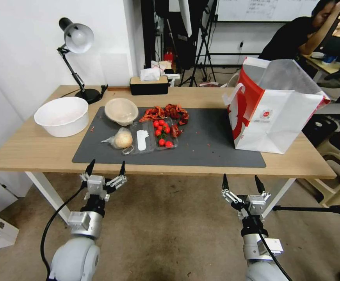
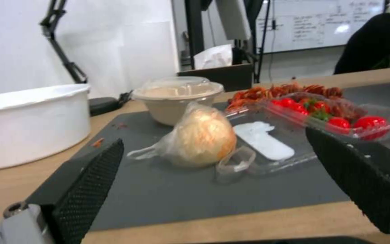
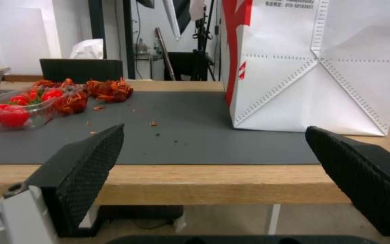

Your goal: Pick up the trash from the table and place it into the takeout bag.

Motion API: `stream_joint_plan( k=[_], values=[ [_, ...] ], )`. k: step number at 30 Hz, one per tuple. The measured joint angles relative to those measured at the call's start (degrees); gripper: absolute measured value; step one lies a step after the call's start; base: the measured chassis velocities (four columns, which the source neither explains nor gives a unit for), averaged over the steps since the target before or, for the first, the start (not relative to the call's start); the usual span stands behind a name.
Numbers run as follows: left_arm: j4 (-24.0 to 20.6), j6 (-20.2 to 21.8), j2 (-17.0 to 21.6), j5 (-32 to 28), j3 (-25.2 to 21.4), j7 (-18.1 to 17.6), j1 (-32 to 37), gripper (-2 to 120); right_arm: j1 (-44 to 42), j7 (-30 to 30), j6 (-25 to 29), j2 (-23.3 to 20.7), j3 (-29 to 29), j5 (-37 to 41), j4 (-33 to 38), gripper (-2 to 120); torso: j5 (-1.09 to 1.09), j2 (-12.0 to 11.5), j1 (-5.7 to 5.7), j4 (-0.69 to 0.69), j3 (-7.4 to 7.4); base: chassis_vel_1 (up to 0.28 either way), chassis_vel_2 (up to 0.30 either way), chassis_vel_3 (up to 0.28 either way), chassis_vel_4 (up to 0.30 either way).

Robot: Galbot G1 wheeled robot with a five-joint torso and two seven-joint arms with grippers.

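I am holding both arms low in front of the near edge of the bench [image 1: 41, 148], off its surface. My left gripper [image 1: 105, 168] is hanging with its jaws spread wide and empty, facing the bagged bun [image 1: 121, 138], which is lying on the dark grey mat [image 1: 209, 140] near its front left part. Touching the bun's bag is an open clear clamshell tray [image 1: 143, 142] with cherry tomatoes [image 1: 161, 132] in its right half. Behind them the beige paper bowl [image 1: 121, 110] is sitting beside a heap of red crayfish shells [image 1: 166, 113]. A white tub [image 1: 62, 116] is standing on the bare wood to the left. My right gripper [image 1: 242, 182] is also waiting wide and empty, pointing toward the takeout bag [image 1: 279, 117], which is standing upright on the mat's right end, mouth open.
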Motion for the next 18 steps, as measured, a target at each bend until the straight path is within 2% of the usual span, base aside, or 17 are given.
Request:
stream_joint_plan(
  k=[3,4,11,15,18],
  values=[
    [0.3,0.0,0.5,-0.5,0.1,0.1,-0.5,100,0.1,0.0,-0.1,0.0,0.0,0.0,0.0,100,0.0,0.0,0.0,0.0,0.0,0.0,0.0,0.0,0.0],
    [1.6,0.2,2.5,-2.6,0.4,0.5,-2.8,100,0.5,-0.1,-0.3,0.0,-0.2,-0.1,-0.3,100,0.0,0.0,0.0,-0.01,0.0,0.0,0.0,0.0,0.0],
    [3.6,1.1,5.9,-6.8,1.3,1.4,-7.4,100,1.3,-0.1,-1.0,0.0,-0.4,-0.1,-0.6,100,0.01,0.0,0.0,0.0,0.0,0.0,0.0,0.0,0.0],
    [4.9,1.5,8.0,-9.2,2.6,2.0,-10.1,100,1.7,-0.1,-1.3,0.0,-0.4,-0.1,-0.8,100,-0.01,0.0,0.0,0.0,0.01,0.0,0.0,0.0,0.0],
    [7.4,1.9,10.7,-12.0,4.8,2.5,-14.1,100,2.0,-0.1,-1.8,-0.1,-0.4,-0.2,-0.8,100,0.01,0.0,0.0,0.0,0.01,0.0,0.0,0.0,0.0]
  ],
)
